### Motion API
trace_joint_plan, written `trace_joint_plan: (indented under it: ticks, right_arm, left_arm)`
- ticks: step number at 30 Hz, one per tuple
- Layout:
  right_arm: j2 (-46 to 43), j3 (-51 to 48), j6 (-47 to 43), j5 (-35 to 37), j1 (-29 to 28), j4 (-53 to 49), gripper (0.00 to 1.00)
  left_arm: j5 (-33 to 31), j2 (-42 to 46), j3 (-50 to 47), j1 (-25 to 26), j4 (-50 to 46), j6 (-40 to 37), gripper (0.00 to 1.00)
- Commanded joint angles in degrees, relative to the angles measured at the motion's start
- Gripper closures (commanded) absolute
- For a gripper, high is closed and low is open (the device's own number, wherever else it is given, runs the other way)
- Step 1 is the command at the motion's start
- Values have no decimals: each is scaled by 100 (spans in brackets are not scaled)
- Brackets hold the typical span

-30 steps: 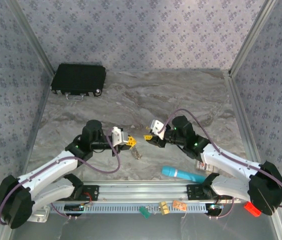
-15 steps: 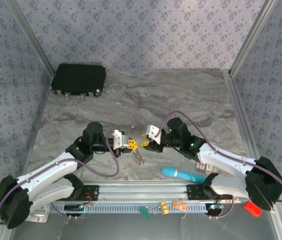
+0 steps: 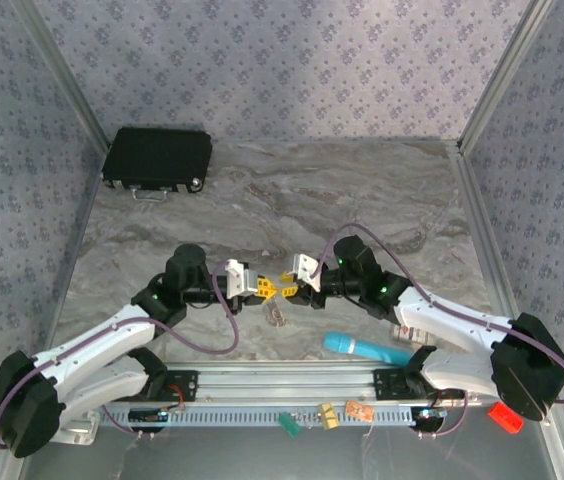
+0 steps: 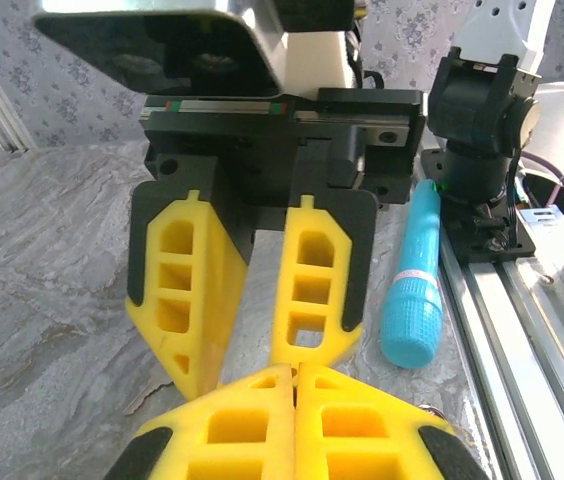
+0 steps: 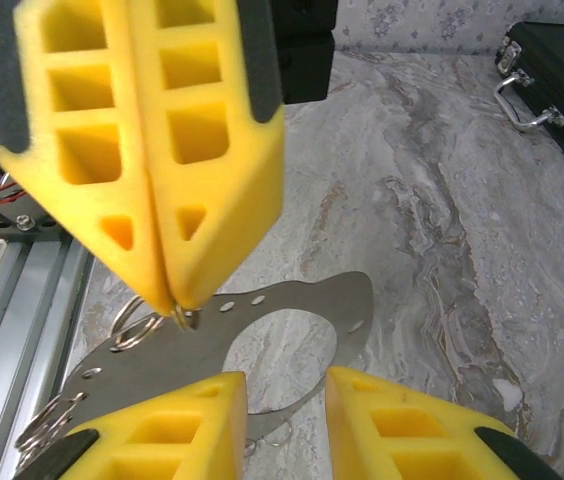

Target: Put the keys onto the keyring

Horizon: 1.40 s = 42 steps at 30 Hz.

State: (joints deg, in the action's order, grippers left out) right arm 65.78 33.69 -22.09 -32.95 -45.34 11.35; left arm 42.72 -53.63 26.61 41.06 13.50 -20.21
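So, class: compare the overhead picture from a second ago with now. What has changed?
The right gripper moved left and toward the arm bases, closing on the left gripper; its fingers are open. The left gripper barely shifted, fingers shut on the keyring. The turquoise cylinder and black case stayed put.

Seen from overhead, the keyring (image 3: 277,314) was a tiny silvery tangle, too small to tell its parts apart or whether it touched the table (image 3: 262,200). In the right wrist view, part of its thin wire loop was hidden between the closed fingertips of the left gripper (image 5: 176,303). The flat metal plate (image 5: 312,300) beside it ran behind the right gripper (image 5: 282,383), whose fingers (image 5: 162,430) were cut off by the bottom edge. The black case (image 5: 562,60) was cropped at the right edge.
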Motion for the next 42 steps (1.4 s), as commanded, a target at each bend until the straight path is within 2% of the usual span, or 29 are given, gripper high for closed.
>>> trace_joint_plan:
  ticks: [1,26,33,38,42]
  right_arm:
    - [12,181,57,-246,-57,-24,72]
    - [113,155,212,-448,-165,358,76]
    - [172,163,286,-496,-175,541,80]
    - [224,171,342,-572,-173,659,85]
    - [242,162,353,-542,-166,649,98]
  left_arm:
    - [19,121,-27,62,102,47,100]
    - [-120,61,-57,81,122,104,100]
    - [-80,14,-50,94,174,131,100]
    - [-70,3,-61,91,190,150,100]
    - [-105,-11,-60,87,174,166,100]
